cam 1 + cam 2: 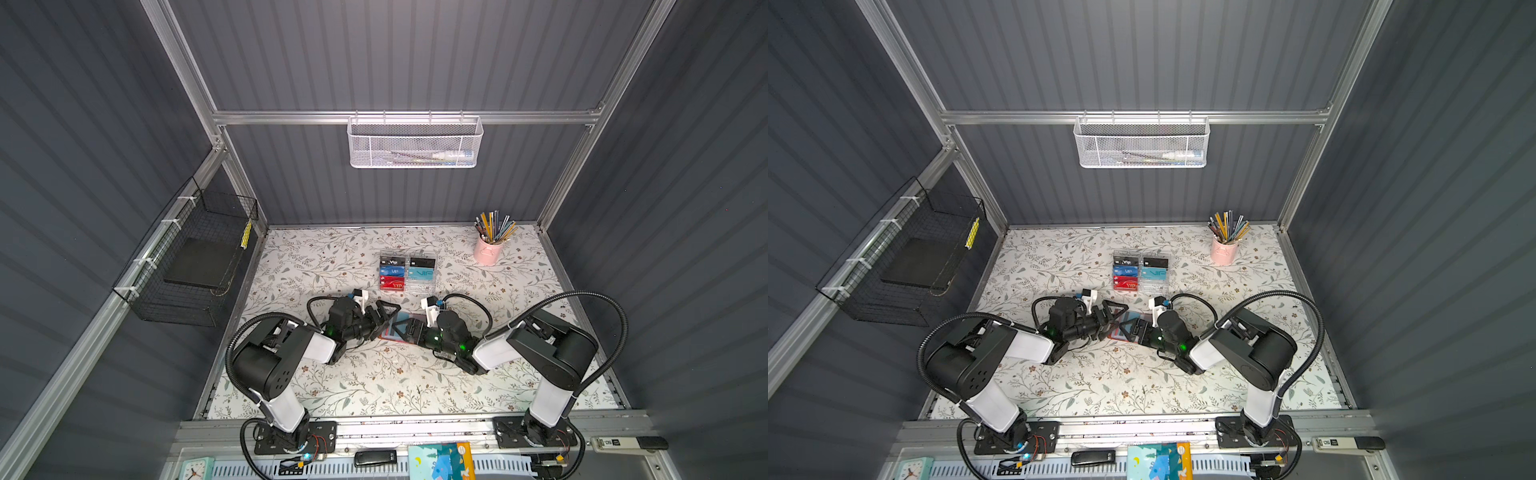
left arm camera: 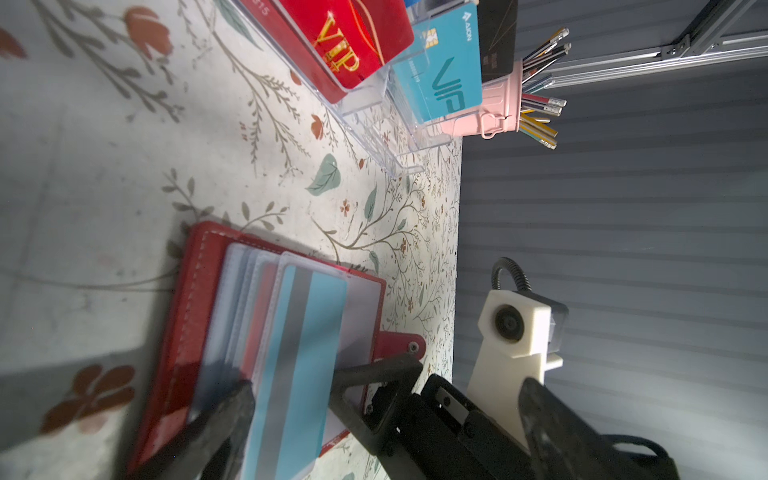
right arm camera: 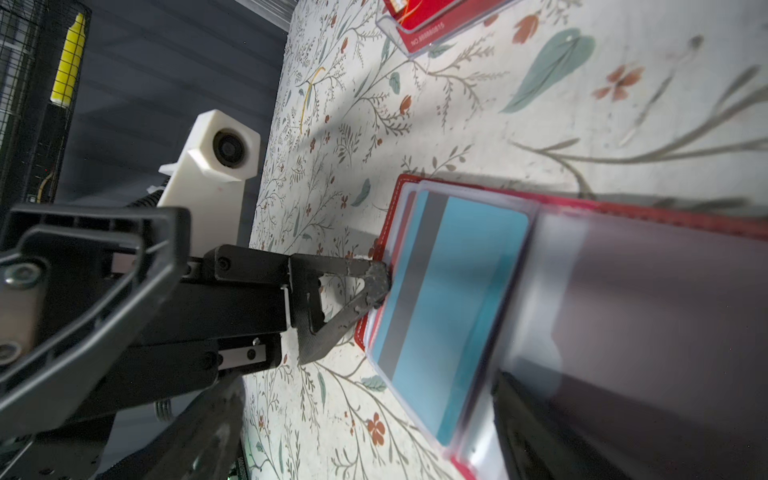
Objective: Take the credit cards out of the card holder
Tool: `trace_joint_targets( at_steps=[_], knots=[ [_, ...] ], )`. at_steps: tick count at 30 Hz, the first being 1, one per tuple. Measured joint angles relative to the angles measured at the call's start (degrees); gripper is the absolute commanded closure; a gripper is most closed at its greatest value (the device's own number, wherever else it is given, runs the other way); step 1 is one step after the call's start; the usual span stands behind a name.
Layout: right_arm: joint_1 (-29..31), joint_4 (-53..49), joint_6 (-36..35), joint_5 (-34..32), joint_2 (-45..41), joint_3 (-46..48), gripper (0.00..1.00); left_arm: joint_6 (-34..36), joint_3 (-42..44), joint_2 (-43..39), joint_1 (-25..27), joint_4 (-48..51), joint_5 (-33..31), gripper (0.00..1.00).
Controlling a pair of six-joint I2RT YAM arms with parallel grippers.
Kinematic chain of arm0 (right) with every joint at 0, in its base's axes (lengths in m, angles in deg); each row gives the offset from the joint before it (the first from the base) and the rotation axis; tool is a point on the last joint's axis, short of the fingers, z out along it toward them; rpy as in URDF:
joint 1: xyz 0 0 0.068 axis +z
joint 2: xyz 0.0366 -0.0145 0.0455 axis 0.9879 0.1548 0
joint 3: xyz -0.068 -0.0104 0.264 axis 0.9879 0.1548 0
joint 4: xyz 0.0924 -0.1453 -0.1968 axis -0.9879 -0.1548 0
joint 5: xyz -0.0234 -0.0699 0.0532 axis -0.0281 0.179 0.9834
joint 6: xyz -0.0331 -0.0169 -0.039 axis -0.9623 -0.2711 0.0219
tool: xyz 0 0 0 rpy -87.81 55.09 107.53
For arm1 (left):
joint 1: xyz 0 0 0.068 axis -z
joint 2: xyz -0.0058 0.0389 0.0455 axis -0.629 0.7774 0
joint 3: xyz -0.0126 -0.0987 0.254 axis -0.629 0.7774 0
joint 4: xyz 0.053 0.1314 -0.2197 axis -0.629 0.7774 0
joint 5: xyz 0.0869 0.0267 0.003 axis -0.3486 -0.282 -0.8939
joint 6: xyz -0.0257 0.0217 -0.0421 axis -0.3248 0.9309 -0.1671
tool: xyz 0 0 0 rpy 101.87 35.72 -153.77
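Note:
The red card holder (image 1: 388,336) (image 1: 1115,335) lies open on the floral table between both grippers. In the left wrist view its clear sleeves (image 2: 232,299) fan out. The top sleeve holds a light-blue credit card (image 2: 303,353) (image 3: 449,299) with a grey stripe, and a darker teal edge (image 3: 482,332) shows beneath it. My left gripper (image 1: 384,320) (image 2: 386,386) is open, with one fingertip (image 3: 376,278) above the holder's edge. My right gripper (image 1: 409,328) (image 3: 365,415) is open too. One of its fingers (image 2: 374,374) rests by the strap tab (image 2: 401,345).
A clear acrylic rack (image 1: 407,274) with black, blue, red and teal VIP cards stands just behind the holder. At the back right stands a pink cup of pencils (image 1: 488,249). A black wire basket (image 1: 195,257) hangs on the left wall and a white mesh basket (image 1: 413,143) on the back rail.

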Motion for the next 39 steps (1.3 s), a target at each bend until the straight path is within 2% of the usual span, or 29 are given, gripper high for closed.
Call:
trace_joint_targets(
  at_steps=[5,17,39],
  knots=[
    [0.13,2.19,1.84,-0.07,1.36,-0.2,0.07,-0.2,0.57,0.24,0.0,-1.38,-0.02,0.0],
    [0.07,16.04,5.03,0.02,5.79,2.6,0.08,-0.22,0.96,0.48,-0.11,-2.58,-0.52,0.0],
    [0.0,19.89,5.27,0.5,6.8,3.98,0.09,-0.85,0.96,1.14,-0.11,-3.72,-0.52,0.0]
  ],
)
